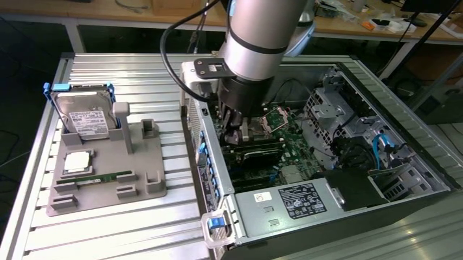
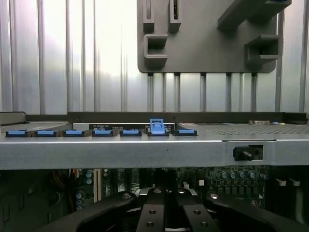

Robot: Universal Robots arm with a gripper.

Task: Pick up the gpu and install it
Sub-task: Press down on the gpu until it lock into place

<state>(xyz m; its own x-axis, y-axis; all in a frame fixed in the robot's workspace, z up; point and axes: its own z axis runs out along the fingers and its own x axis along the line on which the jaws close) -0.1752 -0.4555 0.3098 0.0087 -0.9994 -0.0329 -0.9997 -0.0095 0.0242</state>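
Ribbed aluminium surface (image 1: 130, 227) carries a grey plastic holder (image 1: 145, 187) at the exterior view's left and an open computer case (image 1: 405, 162) at its right. The arm reaches down into the case, with the gripper (image 1: 233, 130) low over the green circuit board (image 1: 296, 146), close to the case's rear wall. In the wrist view the gripper (image 2: 163, 205) has its fingers (image 2: 150, 212) pressed together, side by side. Whether they pinch anything cannot be told. A dark flat card (image 1: 257, 150), likely the gpu, lies across the board just beside the gripper; its seating cannot be judged. A row of blue clips (image 2: 101, 132) lines the top of the rear wall, one standing raised. On the holder, a silver hard drive (image 1: 85, 116) stands upright in a blue frame; a narrow green memory stick (image 1: 105, 177) and a square chip (image 1: 78, 161) lie flat.
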